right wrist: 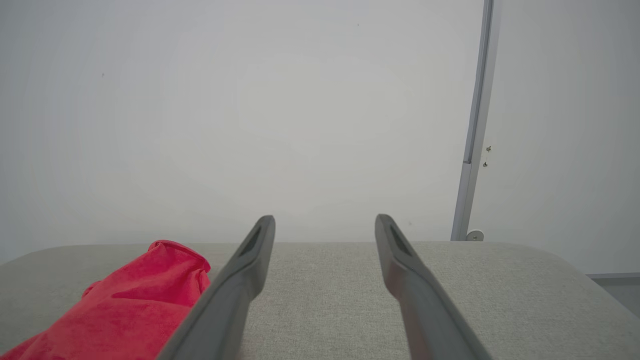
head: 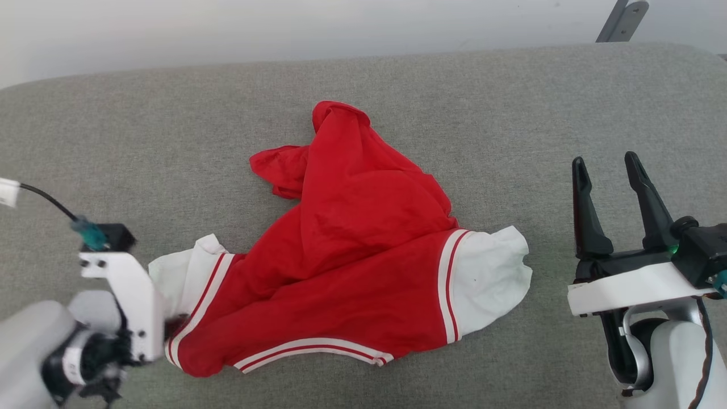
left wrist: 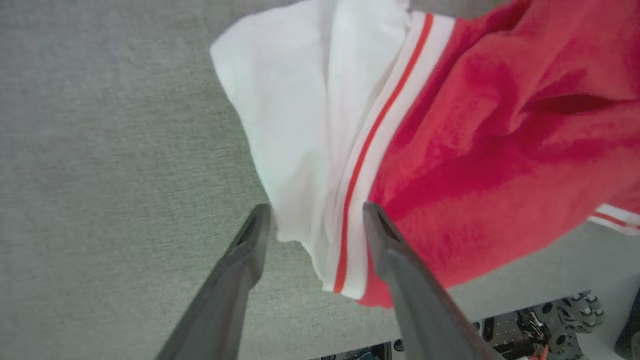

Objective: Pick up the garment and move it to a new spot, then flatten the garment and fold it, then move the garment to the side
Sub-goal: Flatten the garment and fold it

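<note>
The garment (head: 363,250) looked soft and limp, best pinched at a white cuff (left wrist: 300,125). Both the left hand (left wrist: 316,209) and right hand (head: 605,159) stood spread.

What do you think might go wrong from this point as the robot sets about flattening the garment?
1. The left gripper is open with the white cuff between its fingertips, so pulling away may snag and drag it.
2. The garment lies bunched, its far part heaped up; pressing it flat now could set creases.
3. The right gripper, open, stands apart from the garment, so a one-sided pull might skew it.
</note>
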Controlling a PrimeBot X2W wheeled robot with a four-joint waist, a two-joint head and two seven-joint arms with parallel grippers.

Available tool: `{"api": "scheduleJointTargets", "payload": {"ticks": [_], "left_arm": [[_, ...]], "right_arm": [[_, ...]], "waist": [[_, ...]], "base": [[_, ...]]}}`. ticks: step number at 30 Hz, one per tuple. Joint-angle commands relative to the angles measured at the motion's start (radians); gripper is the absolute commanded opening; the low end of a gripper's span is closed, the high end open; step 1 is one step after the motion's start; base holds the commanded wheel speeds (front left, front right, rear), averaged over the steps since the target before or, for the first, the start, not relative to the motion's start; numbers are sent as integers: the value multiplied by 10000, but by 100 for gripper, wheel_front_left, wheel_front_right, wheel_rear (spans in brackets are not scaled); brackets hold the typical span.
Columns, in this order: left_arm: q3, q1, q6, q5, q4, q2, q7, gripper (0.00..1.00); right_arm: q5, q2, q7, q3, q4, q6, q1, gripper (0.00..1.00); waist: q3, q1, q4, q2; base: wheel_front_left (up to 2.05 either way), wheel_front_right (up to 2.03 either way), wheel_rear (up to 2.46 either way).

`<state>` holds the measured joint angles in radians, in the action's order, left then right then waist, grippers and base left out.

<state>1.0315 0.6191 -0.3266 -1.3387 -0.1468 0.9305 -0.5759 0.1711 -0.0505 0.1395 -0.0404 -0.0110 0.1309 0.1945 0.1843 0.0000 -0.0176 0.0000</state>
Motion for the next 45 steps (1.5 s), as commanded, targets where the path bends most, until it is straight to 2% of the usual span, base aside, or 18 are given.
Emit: {"api": "scheduleJointTargets", "payload": {"ticks": [1, 4, 10, 13, 23, 24, 25, 29, 37, 43, 45], "left_arm": [[-99, 198, -100, 116, -61, 140, -40, 100], [-100, 540, -24, 285, -211, 324, -203, 100], [-110, 1023, 377, 592, -993, 135, -149, 100], [-275, 1156, 737, 430, -1773, -218, 98, 100], [31, 1014, 1429, 259, -4190, -1368, -4, 100], [84, 944, 1613, 184, -4327, -1538, -100, 18], [103, 867, 1726, 59, -4467, -1711, -180, 0], [195, 834, 2248, -87, -4884, -2243, -245, 0], [243, 1330, 2800, 209, -5192, -2883, 72, 0], [303, 1637, 3072, 428, -5375, -3253, 294, 0], [316, 1642, 3177, 402, -5420, -3379, 323, 0]], "right_arm": [[-73, -3, -39, 11, -49, -1, 57, 100], [-71, -3, -91, 35, -128, -3, 54, 100], [-75, -3, -168, 85, -273, -1, 81, 100], [-87, -3, -239, 136, -339, -3, 124, 100], [36, -82, -1031, 649, -502, -3, -59, 100], [73, -116, -1227, 738, -479, -3, -109, 100], [113, -183, -1425, 841, -474, -1, -146, 100], [558, -706, -2963, 1484, -306, -3, -147, 100], [1141, -1787, -5892, 2345, 160, -1, 12, 100], [1173, -2503, -7321, 2767, 590, -3, 189, 100], [1352, -2487, -7741, 2729, 1025, -4, 159, 100]], "waist": [[8, 0, -11, 0], [75, 0, -60, 0], [298, 0, -216, 0], [471, 0, -348, 0], [874, 0, -583, 0], [906, 0, -570, 0], [932, 0, -545, 0], [1018, 0, -287, 0], [1145, 0, 356, 0], [1294, 0, 813, 0], [1318, 0, 916, 0]], "base": [[0, 0, 0], [0, 0, 0], [0, 0, 0], [0, 0, 0], [0, 0, 0], [0, 0, 0], [0, 0, 0], [0, 0, 0], [0, 0, 0], [0, 0, 0], [0, 0, 0]]}}
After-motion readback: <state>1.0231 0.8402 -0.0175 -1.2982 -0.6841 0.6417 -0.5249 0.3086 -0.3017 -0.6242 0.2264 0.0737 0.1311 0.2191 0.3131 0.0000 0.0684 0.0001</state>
